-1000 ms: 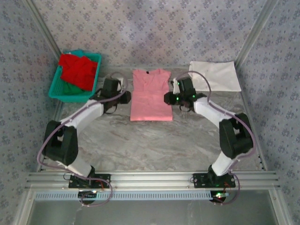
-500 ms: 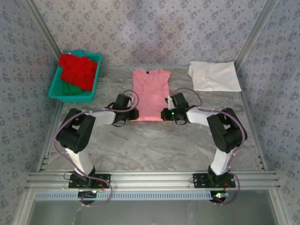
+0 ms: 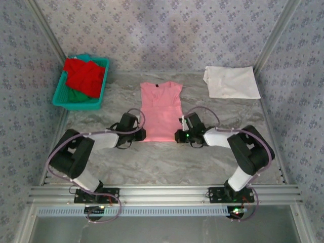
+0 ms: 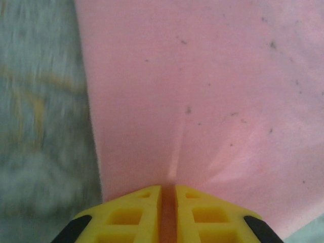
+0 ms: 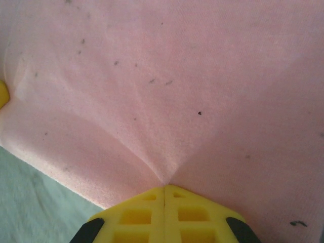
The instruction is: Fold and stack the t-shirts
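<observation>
The light pink t-shirt [image 3: 161, 109] lies flat in the middle of the table, collar toward the back. My left gripper [image 3: 142, 135] is shut on its near left hem corner, and the left wrist view shows pink cloth [image 4: 202, 91] pinched in the narrow gap between the yellow fingers [image 4: 136, 212]. My right gripper [image 3: 178, 135] is shut on the near right hem corner, where the cloth [image 5: 167, 91] puckers into creases at the closed fingertips [image 5: 147, 215]. A white t-shirt [image 3: 232, 82] lies folded at the back right. Red [image 3: 83, 76] and green [image 3: 76, 96] t-shirts are heaped in the basket.
A teal plastic basket [image 3: 59, 93] stands at the back left. Patterned walls and metal posts enclose the table on three sides. Bare marbled table [image 3: 162, 162] stretches between the pink shirt's hem and the arm bases at the near rail.
Both grippers came from the shirt's sides down to its hem corners, closed on them, and pulled the pink t-shirt a little toward the near edge.
</observation>
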